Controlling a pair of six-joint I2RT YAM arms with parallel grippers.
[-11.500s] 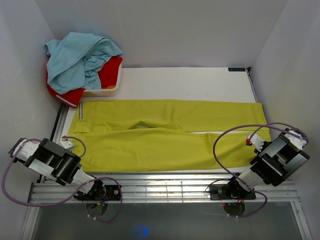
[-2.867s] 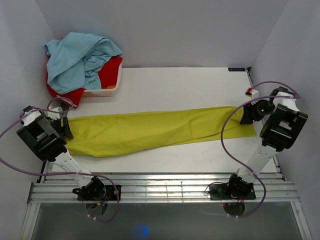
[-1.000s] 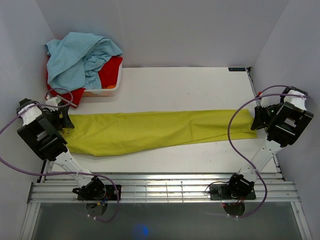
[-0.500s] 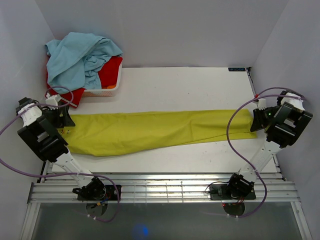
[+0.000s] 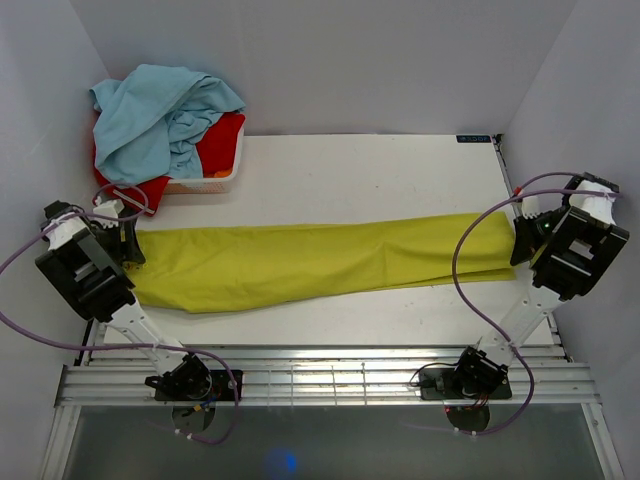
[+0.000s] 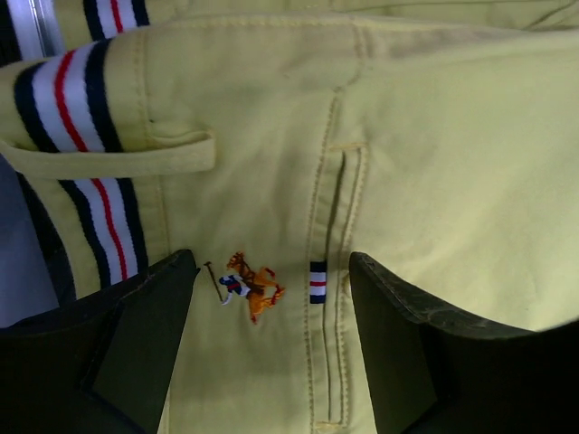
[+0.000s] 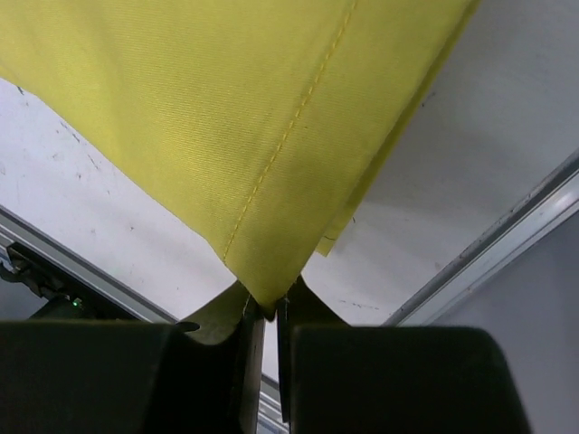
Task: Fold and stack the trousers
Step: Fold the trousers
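Yellow-green cotton, plain and smooth, makes up the trousers [image 5: 300, 262], which lie doubled lengthwise as one long band across the middle of the counter [image 5: 380, 170], waist at the left edge and cuffs at the right edge. Up close the waistband shows a lining of navy, red and white striped tape [image 6: 77, 99], a belt loop [image 6: 118, 154], a small embroidered rider [image 6: 246, 285] and a tiny striped label [image 6: 317, 282] beside a pocket seam.

Some eleven seconds back the two legs lay open side by side near the front edge; now one leg sits on the other, and the band lies further from that edge. Half a second ago the cuff end lay a little short of the right edge; now it reaches closer to that edge.

The left claw [image 5: 130, 243] sits over the waist end, its fingers [image 6: 145, 344] spread wide with the cloth [image 6: 434, 163] showing between them, gripping nothing. The right claw [image 5: 520, 240] is clamped tight on the corner of the cuff; the hem [image 7: 226, 108] runs away from its pinched tips [image 7: 269, 312], clear of the counter there.

At the far left corner a basket [image 5: 215, 178] holds a light blue garment [image 5: 160, 115] and a red one [image 5: 220, 140].
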